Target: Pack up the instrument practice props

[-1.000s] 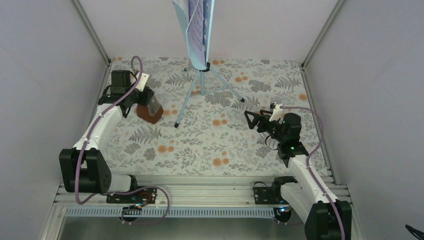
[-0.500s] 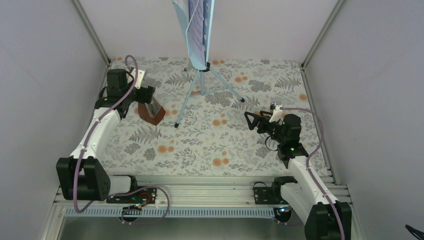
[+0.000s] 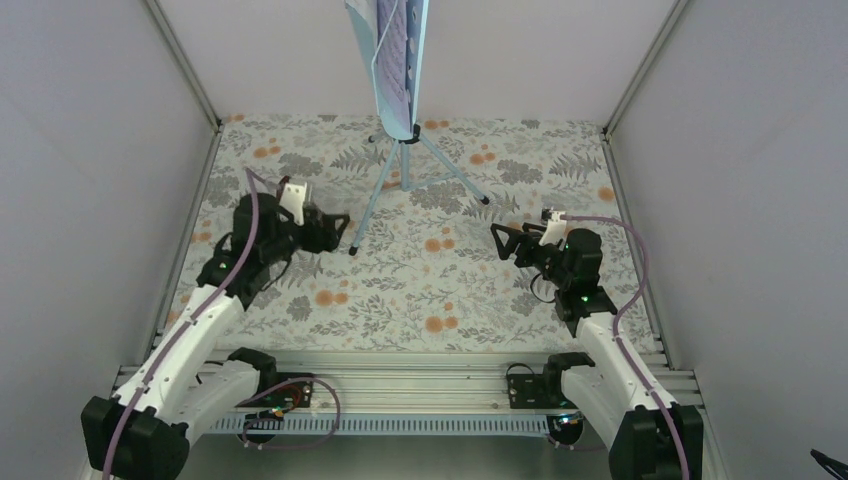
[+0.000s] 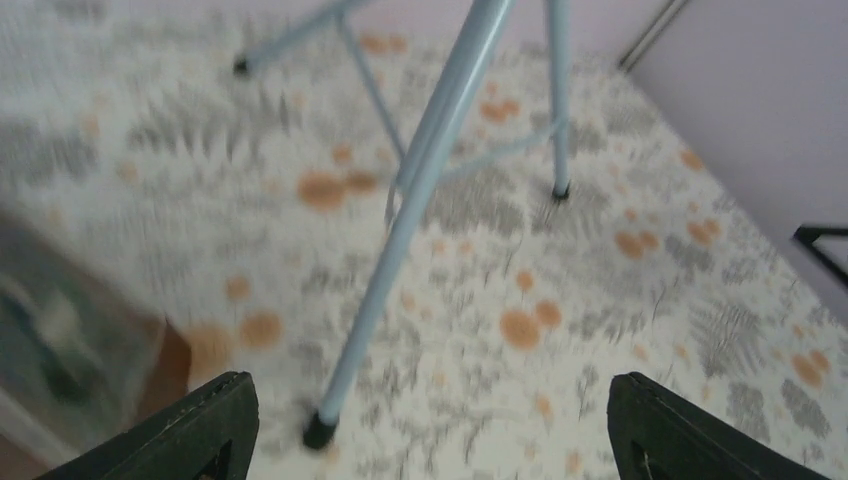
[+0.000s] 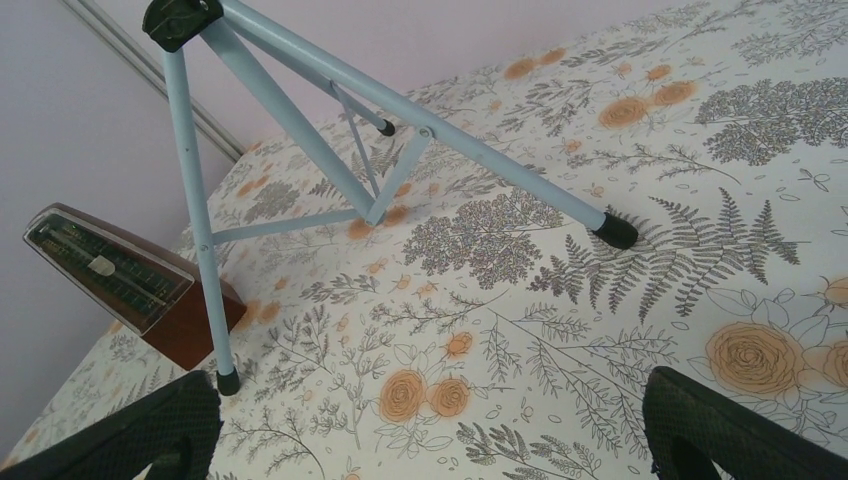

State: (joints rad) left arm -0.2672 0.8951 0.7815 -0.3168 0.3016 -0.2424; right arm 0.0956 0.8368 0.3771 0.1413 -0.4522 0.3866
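Left gripper [image 3: 335,226] and right gripper [image 3: 503,240] are hovering mid-counter, fingers spread and empty, likely readying grasps. The metronome [image 5: 125,285] is sitting toward the left edge; the music stand [image 3: 404,165] is holding sheet-music pages [image 3: 394,45] at the far edge.

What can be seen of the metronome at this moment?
The metronome is a small reddish-brown pyramid, seemingly wooden, with a glassy front panel over a dark graduated scale and a pale slider. It stands on the floral cloth just behind one pale-blue stand leg; whether they touch cannot be told. Nothing holds it.
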